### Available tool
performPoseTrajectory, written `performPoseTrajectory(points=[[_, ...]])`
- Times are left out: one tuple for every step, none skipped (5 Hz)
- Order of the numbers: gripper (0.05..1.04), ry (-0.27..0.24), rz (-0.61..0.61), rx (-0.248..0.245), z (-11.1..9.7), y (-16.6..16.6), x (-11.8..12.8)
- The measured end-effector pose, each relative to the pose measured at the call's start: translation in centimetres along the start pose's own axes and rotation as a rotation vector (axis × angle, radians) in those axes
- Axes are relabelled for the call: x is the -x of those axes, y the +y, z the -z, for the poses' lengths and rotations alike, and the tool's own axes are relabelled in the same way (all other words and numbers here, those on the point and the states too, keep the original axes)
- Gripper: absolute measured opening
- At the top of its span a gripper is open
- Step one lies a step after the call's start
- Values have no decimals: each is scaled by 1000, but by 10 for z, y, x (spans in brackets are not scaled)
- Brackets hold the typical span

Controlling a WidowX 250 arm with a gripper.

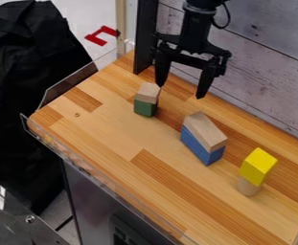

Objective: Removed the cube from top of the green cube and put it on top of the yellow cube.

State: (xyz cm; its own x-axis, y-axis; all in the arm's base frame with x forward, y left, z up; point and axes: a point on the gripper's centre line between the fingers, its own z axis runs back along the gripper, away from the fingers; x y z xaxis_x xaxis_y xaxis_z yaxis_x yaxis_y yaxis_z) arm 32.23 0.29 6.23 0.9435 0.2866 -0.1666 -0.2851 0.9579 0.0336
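One yellow cube (258, 166) on one cylinder (247, 188) — one wooden cube (148, 93) on one green cube (144, 108) — hand (180, 91) wide-spread, empty.

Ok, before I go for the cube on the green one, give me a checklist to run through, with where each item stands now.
1. Gripper open: ok, fingers well apart.
2. Wooden cube on top of the green cube: ok.
3. Fingers lined up around the wooden cube: not ok, the cube lies outside the gap in the image, beside one fingertip.
4. Fingertip height suited to grasping: cannot tell from this single view.
5. Top of the yellow cube free to receive the cube: ok, nothing on it.
6. Yellow cube steady on the wooden cylinder: cannot tell; it sits on it, but firmness doesn't show.
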Motion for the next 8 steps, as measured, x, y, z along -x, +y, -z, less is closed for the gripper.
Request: performPoseTrajectory(points=[[999,39,-1,-9,12,0,2],[999,43,0,16,13,4,-3],[999,21,-27,16,3,15,-13],[999,10,-41,25,-1,21,-17],[999,45,-17,16,6,29,-19],[999,68,6,-8,9,33,-21],[999,80,13,-10,11,36,-21],[999,83,-11,-6,12,44,-22]])
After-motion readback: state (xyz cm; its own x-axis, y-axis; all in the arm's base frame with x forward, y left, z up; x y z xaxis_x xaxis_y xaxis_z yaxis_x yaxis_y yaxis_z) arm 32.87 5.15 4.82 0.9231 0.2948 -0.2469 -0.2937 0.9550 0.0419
